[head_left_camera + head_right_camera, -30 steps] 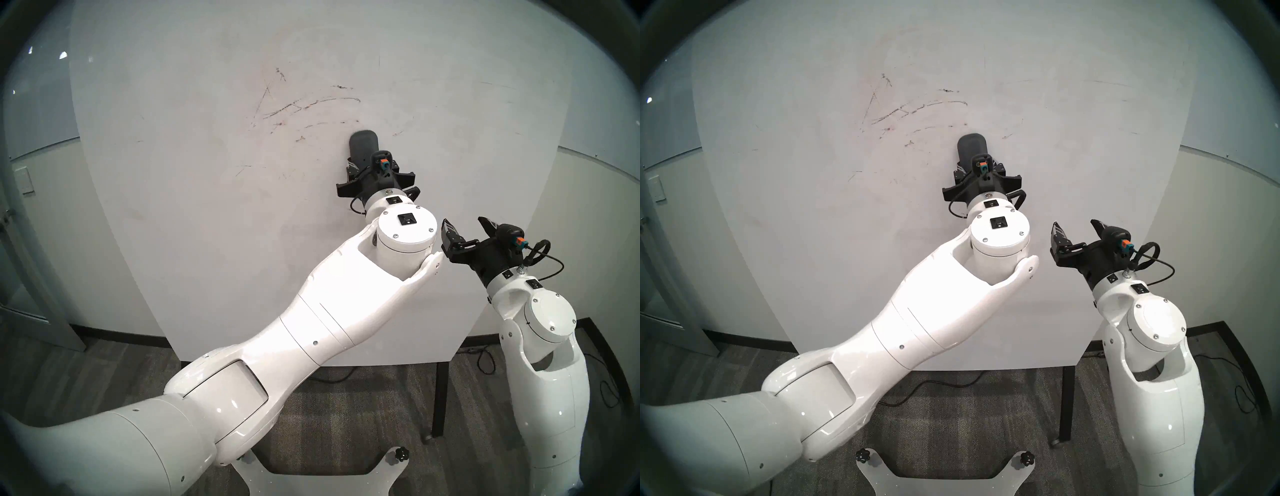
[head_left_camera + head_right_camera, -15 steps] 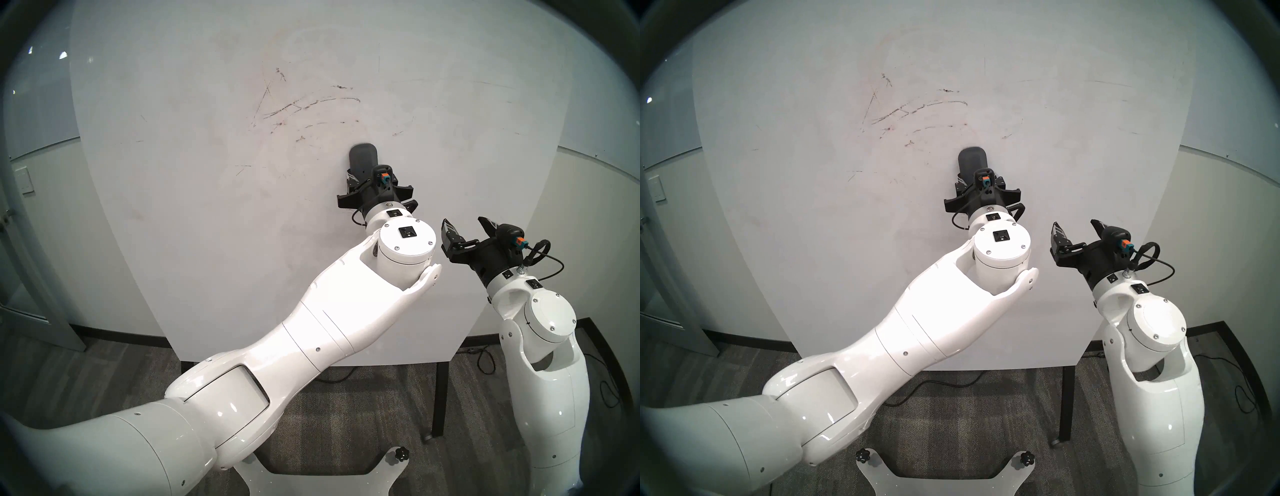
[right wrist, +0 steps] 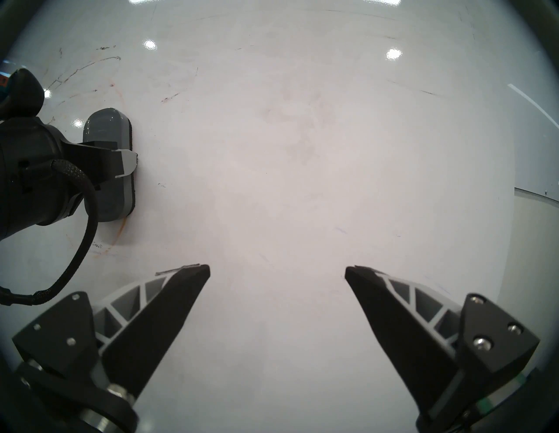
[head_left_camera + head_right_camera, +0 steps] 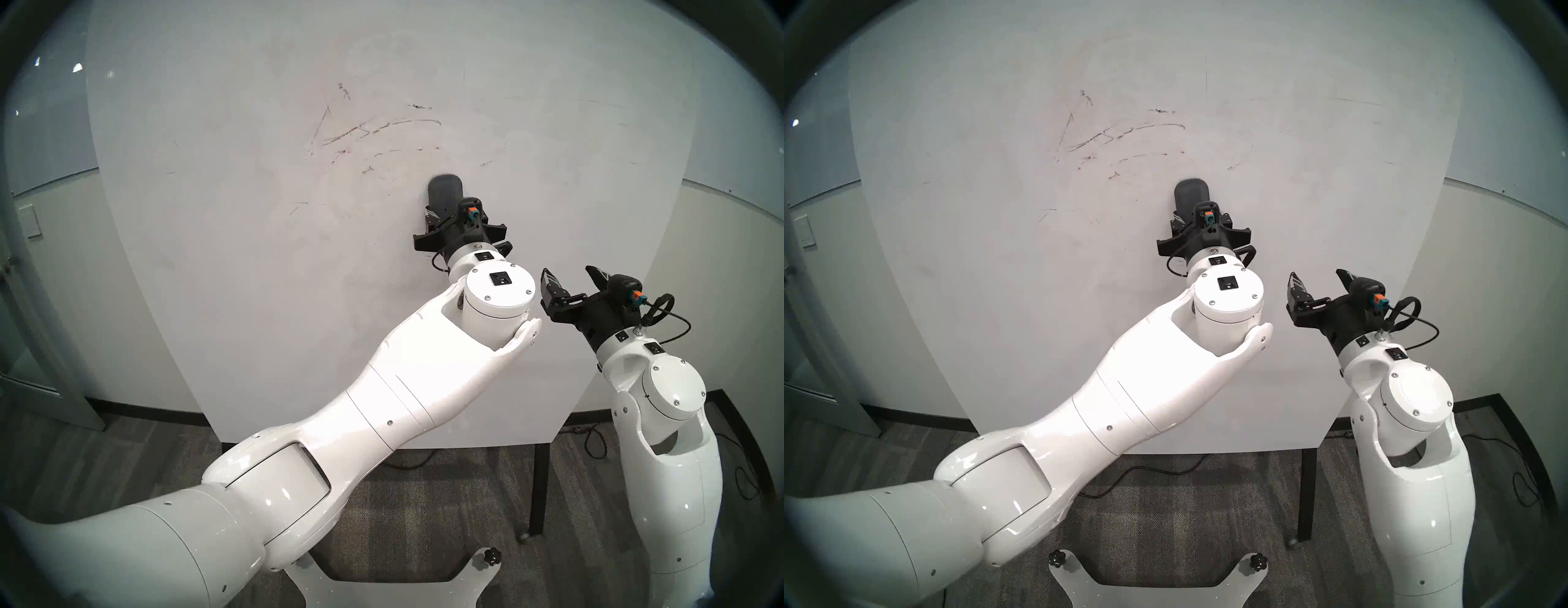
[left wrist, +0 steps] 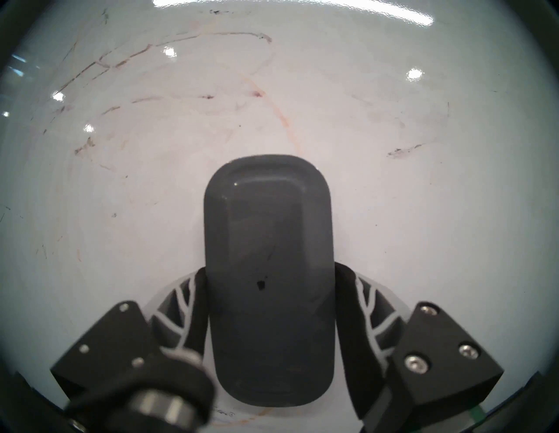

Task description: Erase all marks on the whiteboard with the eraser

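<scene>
Fingers of the left gripper (image 5: 269, 305) are clamping the long sides of the eraser (image 5: 269, 257), whose dark felt face is lying flat against the whiteboard (image 4: 237, 263). That arm is reaching up from the lower left across the board's middle, its wrist pointing at the panel, with the eraser's rounded end sticking up past the fingers. Off to its right, the right gripper (image 3: 276, 272) is hovering short of the board with its jaws spread wide and holding nothing.

Scratchy dark marks (image 4: 377, 127) are running above and to the left of the eraser, apart from it, and a faint orange curve (image 5: 281, 118) is trailing down toward its top end. More thin streaks are showing toward the board's upper right. Wide bare white surface is stretching below and to the right of the eraser, reaching the board's right edge and its bottom edge above a black leg (image 4: 539, 488).
</scene>
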`<move>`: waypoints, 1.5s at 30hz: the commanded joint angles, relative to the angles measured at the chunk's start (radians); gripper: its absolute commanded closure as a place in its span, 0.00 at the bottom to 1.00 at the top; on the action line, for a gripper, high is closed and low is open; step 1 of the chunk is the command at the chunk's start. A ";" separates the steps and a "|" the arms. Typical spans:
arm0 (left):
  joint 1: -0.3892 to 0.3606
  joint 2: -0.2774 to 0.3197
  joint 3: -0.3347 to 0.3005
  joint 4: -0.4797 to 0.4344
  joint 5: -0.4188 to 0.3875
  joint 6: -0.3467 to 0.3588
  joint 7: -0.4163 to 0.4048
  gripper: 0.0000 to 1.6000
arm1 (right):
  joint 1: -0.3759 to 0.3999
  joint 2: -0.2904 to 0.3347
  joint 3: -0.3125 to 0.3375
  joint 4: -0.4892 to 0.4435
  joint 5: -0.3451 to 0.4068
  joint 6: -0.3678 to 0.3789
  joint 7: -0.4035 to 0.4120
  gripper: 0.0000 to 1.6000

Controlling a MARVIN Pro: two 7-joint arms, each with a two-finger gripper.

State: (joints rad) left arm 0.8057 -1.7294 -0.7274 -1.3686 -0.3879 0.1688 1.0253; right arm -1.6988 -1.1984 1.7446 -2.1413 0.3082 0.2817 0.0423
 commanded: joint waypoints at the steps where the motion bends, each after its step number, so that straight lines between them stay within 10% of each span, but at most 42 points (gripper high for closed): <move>1: -0.108 0.008 -0.063 -0.031 0.013 0.010 -0.002 1.00 | 0.009 0.001 -0.003 -0.020 0.000 -0.007 0.002 0.00; 26: -0.153 -0.006 -0.094 -0.158 0.038 0.071 -0.007 1.00 | 0.008 0.001 -0.003 -0.021 0.000 -0.008 0.002 0.00; 45: -0.055 -0.031 -0.044 -0.041 0.010 0.065 -0.023 1.00 | 0.008 0.001 -0.003 -0.022 -0.001 -0.008 0.002 0.00</move>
State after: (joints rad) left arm 0.7114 -1.7460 -0.7943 -1.4490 -0.3669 0.2522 1.0086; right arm -1.6989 -1.1984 1.7446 -2.1415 0.3082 0.2817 0.0423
